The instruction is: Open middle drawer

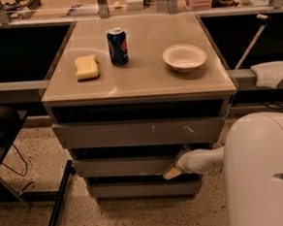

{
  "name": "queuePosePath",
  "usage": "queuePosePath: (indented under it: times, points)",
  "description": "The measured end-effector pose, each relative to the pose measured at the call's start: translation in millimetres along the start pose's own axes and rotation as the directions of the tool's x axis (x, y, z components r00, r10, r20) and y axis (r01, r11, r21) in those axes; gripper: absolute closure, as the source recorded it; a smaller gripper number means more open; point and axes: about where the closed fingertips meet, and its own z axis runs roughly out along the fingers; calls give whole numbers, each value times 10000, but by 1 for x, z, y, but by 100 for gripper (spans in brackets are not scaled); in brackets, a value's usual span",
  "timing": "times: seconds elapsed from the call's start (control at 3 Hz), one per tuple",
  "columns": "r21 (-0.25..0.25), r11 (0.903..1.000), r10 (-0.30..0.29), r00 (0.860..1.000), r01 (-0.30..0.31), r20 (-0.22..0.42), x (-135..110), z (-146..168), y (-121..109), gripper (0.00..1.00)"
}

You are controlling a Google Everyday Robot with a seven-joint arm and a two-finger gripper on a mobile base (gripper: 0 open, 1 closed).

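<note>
Where the speckled floor shows on the left, a thin black bar (58, 203) slants down beside the grey cabinet. On the tabletop (144, 85) there is a yellow sponge (87, 67) lying flat. Just to its right a blue can (118, 46) stands upright. Further right, well apart from the can, sits a white bowl (184, 57). Under the tabletop are three grey drawer fronts, one above the other. The top drawer (109, 135) has white scratch marks on its right half. The middle drawer (121, 166) is just below it, plain and flat, with a dark gap showing above it. The bottom drawer (142, 189) is the lowest one and looks the shortest. The claw (172, 172) is at the right end of the middle drawer, with its tan tip at the lower edge of that drawer's front. The claw is spread wide open. A white arm (200, 160) runs from the claw to the right, to the big white robot body (265, 174) in the bottom right corner
</note>
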Motion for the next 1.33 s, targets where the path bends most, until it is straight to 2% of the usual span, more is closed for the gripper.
queuePosePath:
  times: [0.33,1.33]
  points:
    - [0,10000,0,10000,0,0,0,0,0,19]
    - [0,10000,-37,9999,37,-142,-1,-1,0,89]
